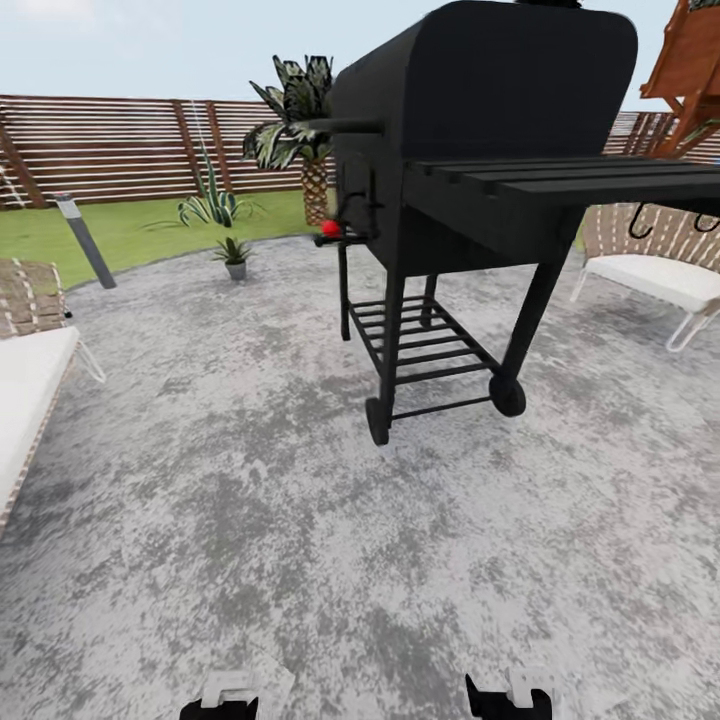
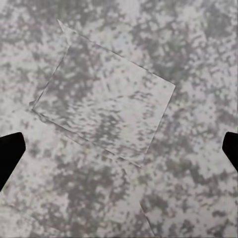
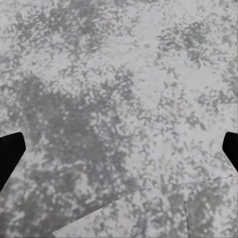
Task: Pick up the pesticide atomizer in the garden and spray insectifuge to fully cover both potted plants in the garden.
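Note:
One potted plant point(image 1: 235, 256), a small green rosette in a grey pot, stands at the far rim of the paved patio point(image 1: 250, 480), left of the grill. A small dark item with a red part is on the grill's left side; it is too small to tell whether it is the pesticide atomizer. My left gripper point(image 2: 119, 153) is open above a clear square sheet on the paving, its dark fingertips point(image 2: 10, 153) far apart. My right gripper point(image 3: 119, 153) is likewise open over paving, holding nothing. Both arms peek in at the head view's lower edge.
A big black wheeled grill point(image 1: 470, 170) stands ahead, right of centre. A lounge chair point(image 1: 30, 370) is at the left and another point(image 1: 660, 270) at the right. A bollard lamp point(image 1: 85, 240), an agave clump point(image 1: 210, 205), a palm point(image 1: 300, 120) and the slatted fence point(image 1: 120, 145) lie beyond.

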